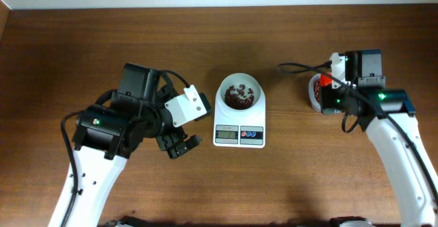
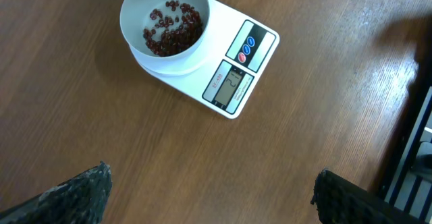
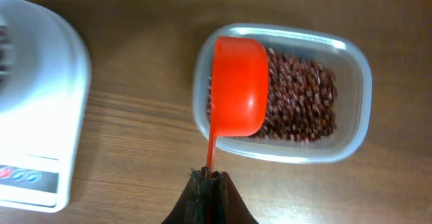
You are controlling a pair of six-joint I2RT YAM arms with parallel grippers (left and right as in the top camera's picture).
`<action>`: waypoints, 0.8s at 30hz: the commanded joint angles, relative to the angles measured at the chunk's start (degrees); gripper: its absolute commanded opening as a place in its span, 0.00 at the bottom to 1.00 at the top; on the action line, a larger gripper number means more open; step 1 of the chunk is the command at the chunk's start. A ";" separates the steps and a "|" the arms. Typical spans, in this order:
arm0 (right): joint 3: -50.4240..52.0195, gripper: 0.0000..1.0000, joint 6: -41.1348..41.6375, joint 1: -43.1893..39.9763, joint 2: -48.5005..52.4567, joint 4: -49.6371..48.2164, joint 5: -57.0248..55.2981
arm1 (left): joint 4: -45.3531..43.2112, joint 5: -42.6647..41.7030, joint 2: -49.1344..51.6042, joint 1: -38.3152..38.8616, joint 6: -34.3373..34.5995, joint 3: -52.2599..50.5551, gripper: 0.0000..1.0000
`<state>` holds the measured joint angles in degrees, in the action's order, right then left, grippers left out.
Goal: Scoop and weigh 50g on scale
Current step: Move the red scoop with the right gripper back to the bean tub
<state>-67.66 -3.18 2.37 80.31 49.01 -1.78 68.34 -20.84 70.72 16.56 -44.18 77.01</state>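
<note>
Left claw (image 1: 183,145), seen from overhead, hangs with its jaws wide apart and nothing between them, just left of the scale (image 1: 239,137). The right claw (image 1: 328,83) sits over the clear tub (image 1: 315,100), pinched together on the handle of the orange scoop (image 1: 324,81). A thin layer of beans (image 1: 239,97) lies in the scale's white bowl (image 1: 256,85).

From the left wrist, the scale stands up-frame. Its display is lit, but the digits are too small to read. The two fingers (image 2: 74,193) sit in the lower corners with bare table (image 2: 202,170) between them.

From the right wrist, the jaws meet on the thin handle. The scoop's head lies over the tub's left half, and no beans show on the face turned to the camera. Most of the beans are heaped in the tub.

The beans look hard, light and loose, so they will likely roll and scatter. No pinch will hold them, and only a level scoop can carry them. The scoop seems stiff and light, though its slim handle may twist in the grip. The tub looks light enough to slide if pushed.

The table is flat, smooth, dark wood. The stretch between tub and scale is bare, and the two stand near each other.
</note>
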 commanded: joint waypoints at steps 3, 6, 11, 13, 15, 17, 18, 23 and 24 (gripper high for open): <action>0.00 0.04 1.77 -0.57 5.73 0.98 -2.23 | 0.09 -0.81 -0.20 -0.26 -1.14 0.92 0.99; 0.00 0.04 2.14 -0.57 9.33 0.96 -4.42 | 0.11 -0.81 -0.20 -0.26 -1.14 0.92 0.99; 0.00 0.04 2.19 -0.57 13.68 0.90 -4.94 | 0.11 -0.81 -0.20 -0.26 -1.14 0.92 0.99; 0.00 0.04 2.19 -0.57 15.32 0.46 -4.92 | 0.11 -0.81 -0.20 -0.26 -1.14 0.92 0.99; 0.00 0.04 2.19 -0.57 17.27 -0.59 -4.50 | 0.11 -0.81 -0.20 -0.26 -1.14 0.92 0.99; 0.00 0.04 2.19 -0.59 18.27 -1.11 -3.43 | 0.11 -0.81 -0.20 -0.26 -1.14 0.92 0.99; 0.00 0.04 2.21 -0.59 18.53 -1.44 -2.60 | 0.11 -0.81 -0.20 -0.26 -1.14 0.92 0.99; 0.00 0.04 2.21 -0.74 18.51 -2.95 0.07 | 0.09 -0.81 -0.20 -0.26 -1.14 0.92 0.99; 0.00 0.04 2.32 -0.92 18.51 -2.95 0.33 | 0.11 -0.81 -0.20 -0.26 -1.14 0.92 0.99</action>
<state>-68.47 -1.48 1.96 96.62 46.33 -4.58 68.34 -20.82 70.72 16.56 -44.18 77.01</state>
